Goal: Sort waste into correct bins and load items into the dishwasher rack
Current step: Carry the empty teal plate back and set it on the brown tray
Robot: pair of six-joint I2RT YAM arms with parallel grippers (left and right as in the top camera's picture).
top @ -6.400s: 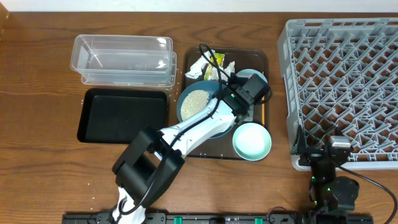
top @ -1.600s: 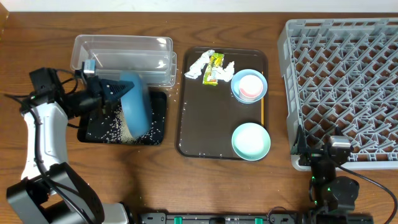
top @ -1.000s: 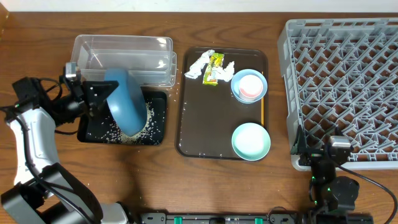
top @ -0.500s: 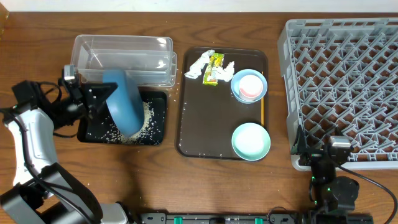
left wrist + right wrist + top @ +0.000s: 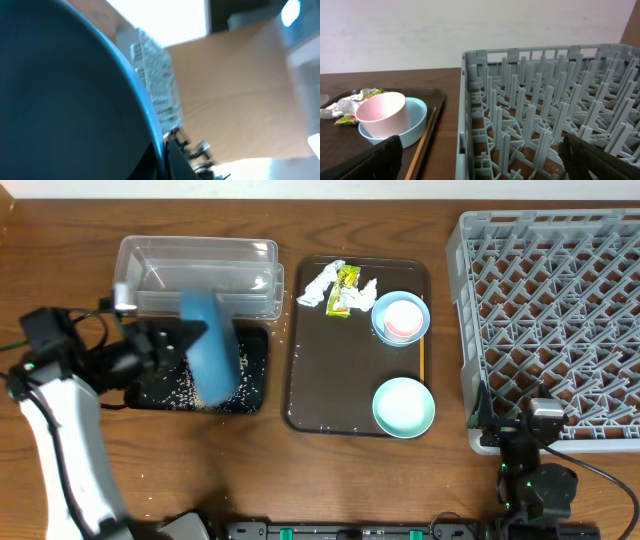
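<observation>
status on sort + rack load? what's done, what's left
Done: rice lies scattered in the black tray. In hand: the left pincer grips the blue plate, tilted on edge over that tray. Left: tissue and wrapper sit on the brown tray, unbinned. The rack holds nothing; plate, empty bowl, second bowl, pink cup and chopsticks all await loading.

Setting: robotics lab test station, laid out as a dish-clearing scene.

Evidence:
- wood-grain bench [image 5: 330, 480]
- plain white wall [image 5: 470, 30] behind its far edge
- left robot arm [image 5: 60, 430] and right robot arm [image 5: 535, 485] at the near edge
- loose cabling [image 5: 600, 470]
- grey dishwasher rack [image 5: 550, 310] at the right edge
- brown serving tray [image 5: 330, 370] mid-bench
</observation>
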